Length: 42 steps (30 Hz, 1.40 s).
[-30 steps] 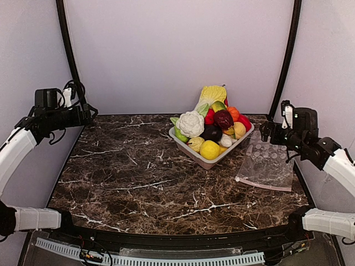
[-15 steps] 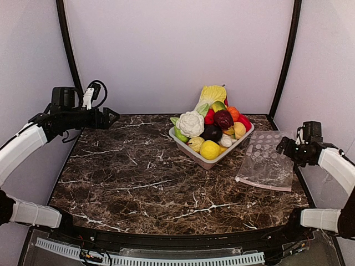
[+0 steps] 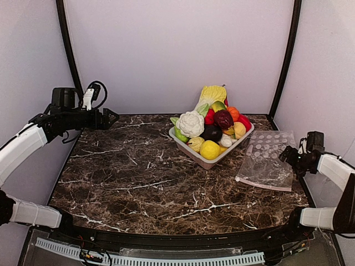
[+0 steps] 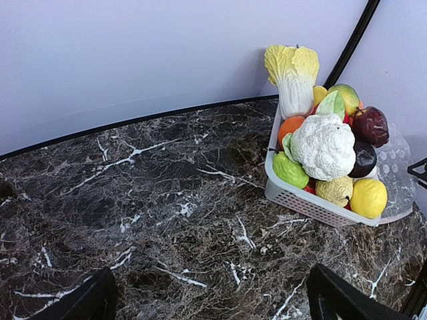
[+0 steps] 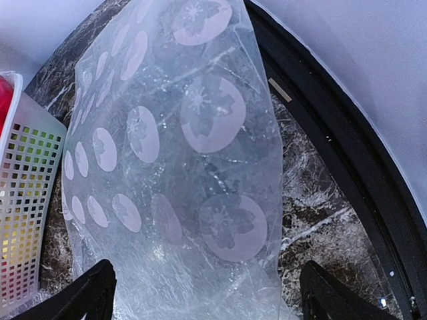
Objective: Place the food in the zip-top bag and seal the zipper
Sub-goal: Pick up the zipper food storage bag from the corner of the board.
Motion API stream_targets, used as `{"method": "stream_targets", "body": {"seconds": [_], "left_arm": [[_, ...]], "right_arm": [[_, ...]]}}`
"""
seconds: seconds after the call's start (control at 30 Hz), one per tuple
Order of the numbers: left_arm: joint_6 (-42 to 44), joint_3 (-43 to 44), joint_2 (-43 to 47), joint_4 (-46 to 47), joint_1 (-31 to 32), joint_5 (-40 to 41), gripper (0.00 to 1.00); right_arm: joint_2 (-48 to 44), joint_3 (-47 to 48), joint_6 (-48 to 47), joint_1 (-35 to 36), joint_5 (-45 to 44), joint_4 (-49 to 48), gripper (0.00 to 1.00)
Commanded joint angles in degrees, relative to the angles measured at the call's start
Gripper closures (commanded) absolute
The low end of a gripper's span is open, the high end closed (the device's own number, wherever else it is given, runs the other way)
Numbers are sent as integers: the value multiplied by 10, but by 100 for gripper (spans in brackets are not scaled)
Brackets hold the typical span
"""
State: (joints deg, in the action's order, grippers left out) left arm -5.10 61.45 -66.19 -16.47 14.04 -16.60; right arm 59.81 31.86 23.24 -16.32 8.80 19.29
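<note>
Clear, white-dotted zip-top bag (image 3: 267,164) flat beside tray (image 4: 301,204); left tool (image 3: 111,118) and right tool (image 3: 288,154) both spread.

I could read no lettering, numbers or brand marks anywhere; the zip-top bag (image 5: 180,167) bore only white round dots with flower outlines.

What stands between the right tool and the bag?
Nothing visible does. In the right wrist view the bag lies flat on the table directly ahead of the open right tool, with no object between them. The tray stands beside the bag, not in the path.
</note>
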Motion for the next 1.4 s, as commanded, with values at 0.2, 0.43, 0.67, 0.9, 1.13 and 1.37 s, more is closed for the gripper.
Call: {"method": "stream_targets", "body": {"seconds": [0.2,0.43,0.67,0.9,1.13,1.37], "left_arm": [[3,-9,3,-9,-2,3,0],[4,-11,4,-8,-2,5,0],[10,-16,11,0,-2,-13,0],[17,-37,35,47,0,-85,0],[37,-48,48,74,31,-172,0],[5,-50,52,84,105,-199,0]], "right_arm": [[15,-22,-2,-13,33,-49,32],[8,-23,-3,-14,36,-49,63],[-41,-7,2,-14,32,-21,93],[-167,78,1,-14,94,56,100],[-223,213,-11,-11,260,78,100],[-210,308,23,5,465,19,100]]}}
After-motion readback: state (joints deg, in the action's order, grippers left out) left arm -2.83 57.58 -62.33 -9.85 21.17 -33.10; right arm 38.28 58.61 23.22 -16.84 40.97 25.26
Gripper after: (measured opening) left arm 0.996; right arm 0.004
